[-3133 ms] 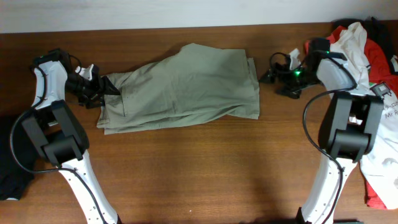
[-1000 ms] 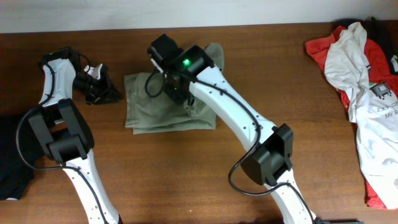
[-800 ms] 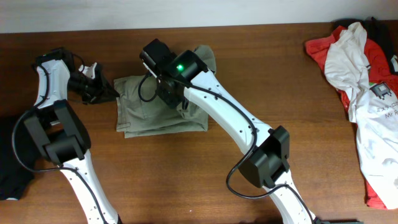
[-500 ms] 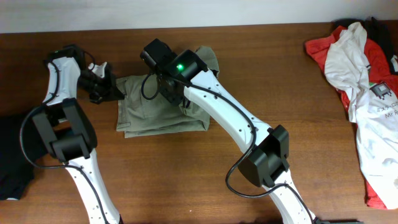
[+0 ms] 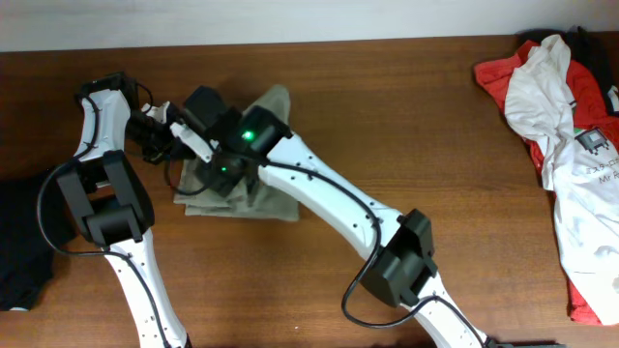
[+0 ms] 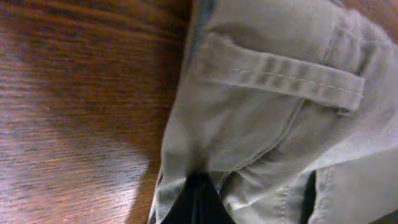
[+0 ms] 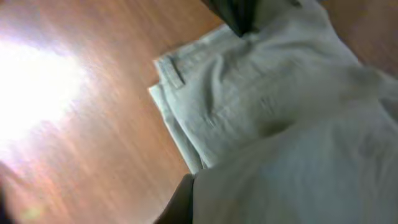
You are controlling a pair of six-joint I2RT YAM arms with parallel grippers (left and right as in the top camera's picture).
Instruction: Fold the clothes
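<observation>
- Guessing I'm mid-fold on the clothes (image 5: 266,205); they sit bunched up left of centre on the table (image 5: 435,242), with a loose peak of cloth poking toward the far edge
- my right gripper (image 5: 215,166) is reached right across and up above the bundle; a near layer of khaki blocks the wrist view, so I can't tell if those jaws are pinching or spread
- my left gripper (image 5: 166,143) is at the bundle's left edge; one dark finger (image 6: 198,202) is tucked into the cloth just below a belt loop (image 6: 280,74); fabric lies between the fingers, but clamped or not, can't tell either
- what could go wrong: both wrists are crowded at that one edge, so a careless sweep could knock them together
- also it's floppy cotton in several layers; if a grip has only the top layer, the stack could shear and the fold come out crooked
- dragging instead of lifting would probably just rumple it more
</observation>
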